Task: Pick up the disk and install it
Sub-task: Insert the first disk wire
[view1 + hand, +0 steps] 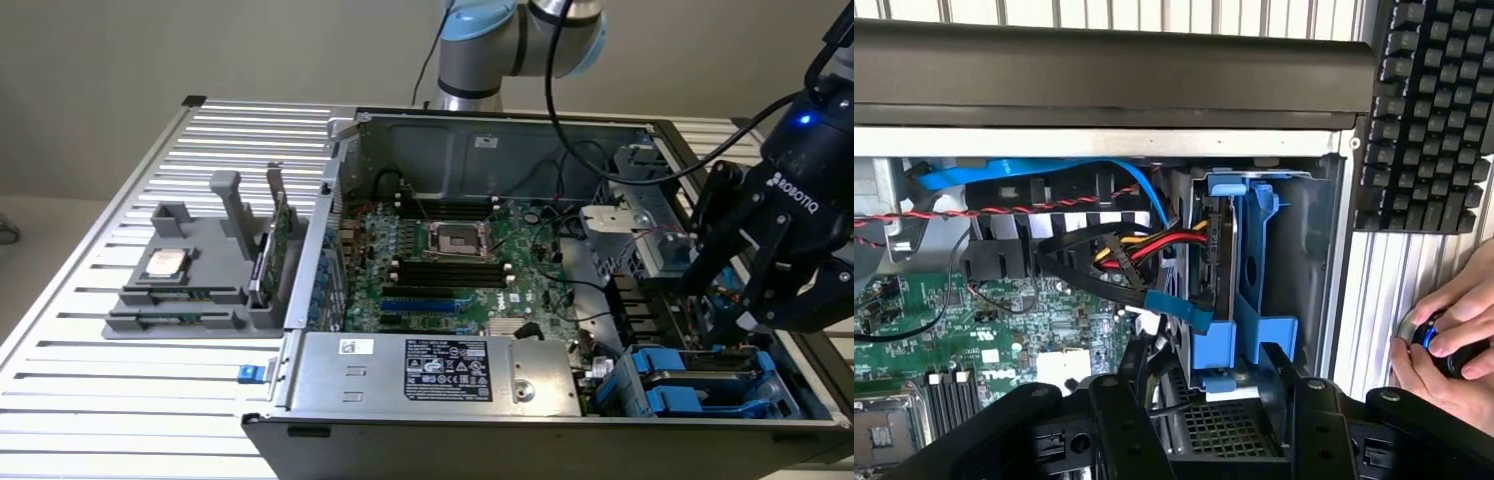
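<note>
The disk (1216,262) stands on edge in its bright blue carrier (1259,255) inside the drive bay of the open computer case (467,150). Red, yellow and black cables (1139,250) and a blue cable run to its end. In the exterior view the blue carrier (694,378) sits low in the bay at the case's front, on the exterior view's right. My gripper (731,305) hangs just above that bay. In the wrist view the gripper (1209,420) is open, its black fingers (1116,425) straddling the carrier's near end with a gap on one side, gripping nothing.
A grey holder (180,290) with a small silver chip (166,263) and an upright green card (278,250) stands outside the case. The power supply (427,370) and motherboard (454,260) lie beside the bay. A keyboard (1429,110) and a person's hand (1444,335) are outside the case wall.
</note>
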Robot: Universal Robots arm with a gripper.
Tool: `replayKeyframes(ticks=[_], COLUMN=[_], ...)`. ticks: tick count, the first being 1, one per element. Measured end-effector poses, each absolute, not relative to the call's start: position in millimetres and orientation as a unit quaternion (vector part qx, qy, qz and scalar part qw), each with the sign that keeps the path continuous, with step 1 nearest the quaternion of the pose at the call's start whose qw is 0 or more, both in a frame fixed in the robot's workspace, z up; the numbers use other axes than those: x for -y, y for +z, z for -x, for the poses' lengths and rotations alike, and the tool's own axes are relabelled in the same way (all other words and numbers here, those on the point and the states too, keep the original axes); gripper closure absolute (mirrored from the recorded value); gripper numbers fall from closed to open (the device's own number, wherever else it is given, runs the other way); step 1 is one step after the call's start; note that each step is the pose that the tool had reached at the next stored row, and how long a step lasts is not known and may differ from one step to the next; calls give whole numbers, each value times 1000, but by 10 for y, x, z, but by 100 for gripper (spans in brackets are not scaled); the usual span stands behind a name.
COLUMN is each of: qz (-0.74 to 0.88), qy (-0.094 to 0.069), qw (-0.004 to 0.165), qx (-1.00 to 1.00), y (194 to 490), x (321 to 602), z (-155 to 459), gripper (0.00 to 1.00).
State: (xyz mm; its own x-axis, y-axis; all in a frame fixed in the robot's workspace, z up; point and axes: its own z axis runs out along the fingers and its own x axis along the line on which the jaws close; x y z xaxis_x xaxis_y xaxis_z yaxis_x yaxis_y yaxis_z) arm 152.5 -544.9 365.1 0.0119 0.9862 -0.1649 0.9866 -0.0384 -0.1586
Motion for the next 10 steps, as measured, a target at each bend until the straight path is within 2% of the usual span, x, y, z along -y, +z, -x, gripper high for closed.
replayKeyframes(ticks=[10], qz=[-715], qy=[-116], qw=[-1], qx=[-689], y=[3651], x=[5462], z=[-1600], gripper=[43])
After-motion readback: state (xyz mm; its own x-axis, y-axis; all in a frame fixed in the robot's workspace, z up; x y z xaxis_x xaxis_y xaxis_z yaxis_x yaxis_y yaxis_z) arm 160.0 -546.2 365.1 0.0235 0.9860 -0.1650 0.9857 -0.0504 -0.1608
